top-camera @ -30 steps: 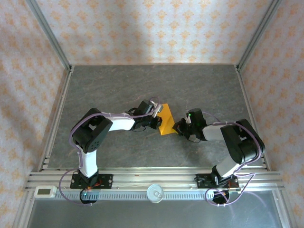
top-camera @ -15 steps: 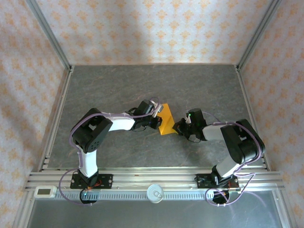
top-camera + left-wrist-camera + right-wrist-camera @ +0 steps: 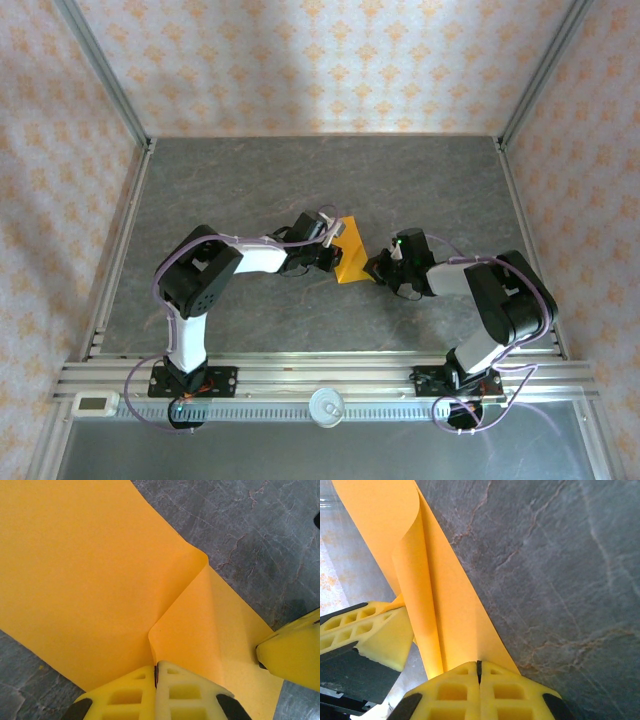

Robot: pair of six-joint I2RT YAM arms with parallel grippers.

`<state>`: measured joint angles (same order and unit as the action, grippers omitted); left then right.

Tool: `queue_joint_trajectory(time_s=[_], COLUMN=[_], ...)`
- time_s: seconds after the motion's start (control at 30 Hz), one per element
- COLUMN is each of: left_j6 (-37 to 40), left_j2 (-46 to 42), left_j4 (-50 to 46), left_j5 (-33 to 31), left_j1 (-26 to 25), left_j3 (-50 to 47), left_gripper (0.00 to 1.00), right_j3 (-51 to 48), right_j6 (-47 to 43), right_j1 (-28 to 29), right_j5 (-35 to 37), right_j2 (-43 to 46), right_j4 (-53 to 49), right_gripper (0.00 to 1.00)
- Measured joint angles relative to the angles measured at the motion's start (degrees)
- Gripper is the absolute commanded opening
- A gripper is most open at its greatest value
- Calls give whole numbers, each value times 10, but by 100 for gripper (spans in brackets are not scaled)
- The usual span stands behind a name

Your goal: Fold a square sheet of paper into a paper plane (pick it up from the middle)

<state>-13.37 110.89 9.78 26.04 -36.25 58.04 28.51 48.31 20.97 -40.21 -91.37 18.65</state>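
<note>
The orange sheet of paper [image 3: 349, 253] lies mid-table between the two arms, partly folded. In the left wrist view the sheet of paper [image 3: 85, 570] has a flap bent over along a diagonal crease, and my left gripper [image 3: 156, 672] is shut on its near edge at the foot of that crease. In the right wrist view the sheet of paper [image 3: 437, 600] curls into a long loose fold, and my right gripper [image 3: 479, 669] is shut on its end. From above, the left gripper [image 3: 332, 251] holds the sheet's left side and the right gripper [image 3: 372, 268] its lower right corner.
A dark grey marbled table [image 3: 300, 180] lies under the sheet, bounded by aluminium rails [image 3: 120, 230] and patterned walls. A yellow finger of the right gripper [image 3: 295, 650] shows at the right of the left wrist view; the left fingers [image 3: 370, 630] stand beside the fold in the right wrist view.
The left arm's elbow has shifted slightly to the right. Both grippers and the paper stay where they were.
</note>
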Motion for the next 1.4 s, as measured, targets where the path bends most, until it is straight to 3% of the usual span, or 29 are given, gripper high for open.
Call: queue_joint_trajectory(time_s=[1.4], left_j6=[-2], left_j2=[-13], left_j4=[3], left_j5=[-11], left_j1=[0], left_j3=[-9], left_gripper=[0], right_j3=[1], right_j6=[-2], right_j1=[0], right_j5=[0], right_j2=[-1], right_j4=[0], right_gripper=[0])
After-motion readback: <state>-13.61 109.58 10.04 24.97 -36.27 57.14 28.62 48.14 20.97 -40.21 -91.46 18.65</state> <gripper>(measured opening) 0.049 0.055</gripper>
